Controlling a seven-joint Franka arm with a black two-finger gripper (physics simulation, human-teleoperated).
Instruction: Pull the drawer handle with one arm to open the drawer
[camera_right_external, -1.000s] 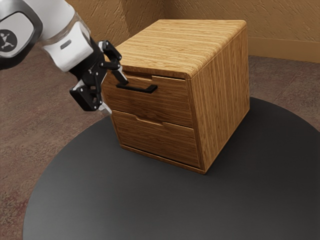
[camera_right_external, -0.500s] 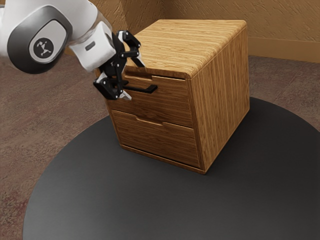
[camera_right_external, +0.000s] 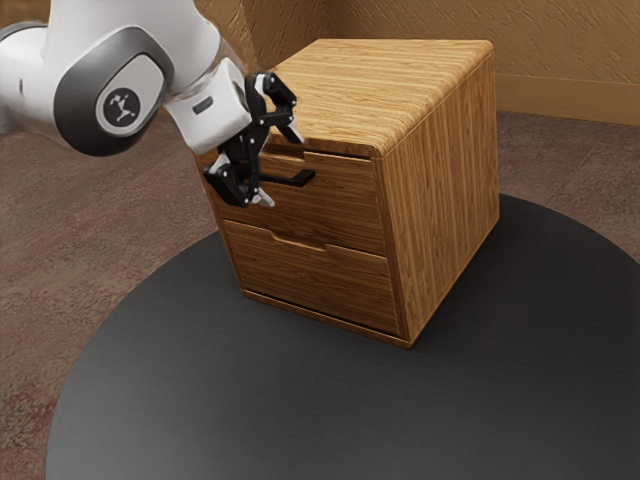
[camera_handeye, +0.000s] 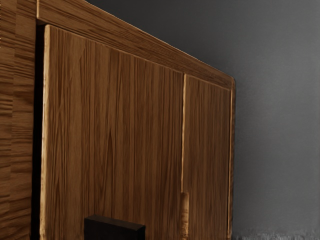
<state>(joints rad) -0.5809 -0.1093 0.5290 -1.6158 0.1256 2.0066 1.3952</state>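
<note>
On a round black table (camera_right_external: 300, 400) stands a wooden cabinet (camera_right_external: 400, 100). Our gripper (camera_right_external: 272, 168), fingers spread apart, straddles the black handle (camera_right_external: 296, 179) of its top drawer (camera_right_external: 340, 205).

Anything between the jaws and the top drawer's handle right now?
Nothing. The exterior view shows the open gripper straddling one end of the handle, with no object in between.

Surroundings: round black counter (camera_right_external: 300, 400), brown floor (camera_right_external: 90, 240), tan wall (camera_right_external: 560, 40).
Counter is matte black w/ a curved edge, cut off at the exterior view's bottom. Mottled red-brown floor wraps it on the exterior view's left & upper right. Rough ochre wall at back, w/ a plain lighter baseboard (camera_right_external: 570, 100) along its foot.
</note>
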